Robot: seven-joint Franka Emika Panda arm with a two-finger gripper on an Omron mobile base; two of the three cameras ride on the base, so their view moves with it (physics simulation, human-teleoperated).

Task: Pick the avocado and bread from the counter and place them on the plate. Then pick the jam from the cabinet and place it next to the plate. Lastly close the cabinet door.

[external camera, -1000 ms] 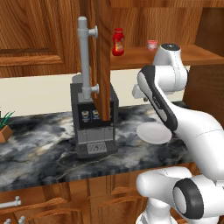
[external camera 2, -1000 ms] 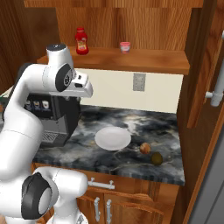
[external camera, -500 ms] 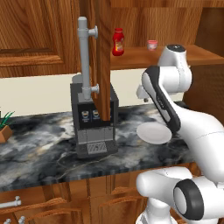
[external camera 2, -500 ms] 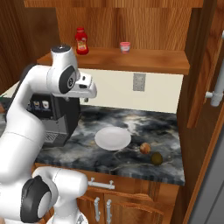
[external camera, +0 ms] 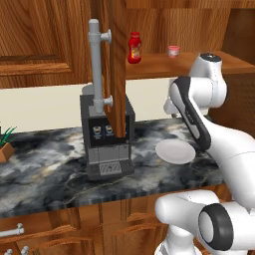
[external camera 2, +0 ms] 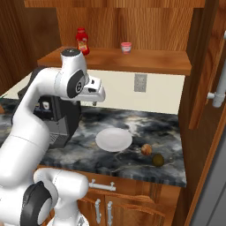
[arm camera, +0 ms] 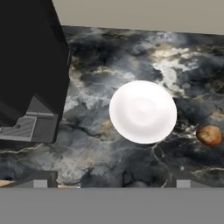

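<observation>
Gripper spread above the bare plate; bread and avocado lie on the surface, the jam on the shelf.

Left base view: the white plate (external camera: 174, 151) sits on the dark marble surface (external camera: 45, 169) right of the coffee machine (external camera: 107, 144); the jam (external camera: 173, 51) stands on the cabinet shelf (external camera: 209, 64), apart from a red bottle (external camera: 134, 48); the cabinet door (external camera: 117, 64) stands open, edge-on. Right base view: the gripper (external camera 2: 94, 102) hangs over the surface left of the plate; bread (external camera 2: 146, 149) and avocado (external camera 2: 158, 160) lie just right of the plate, close together. Hand view: both fingertips (arm camera: 41, 183) stand wide apart with nothing between them, the plate below, the bread at its right.
</observation>
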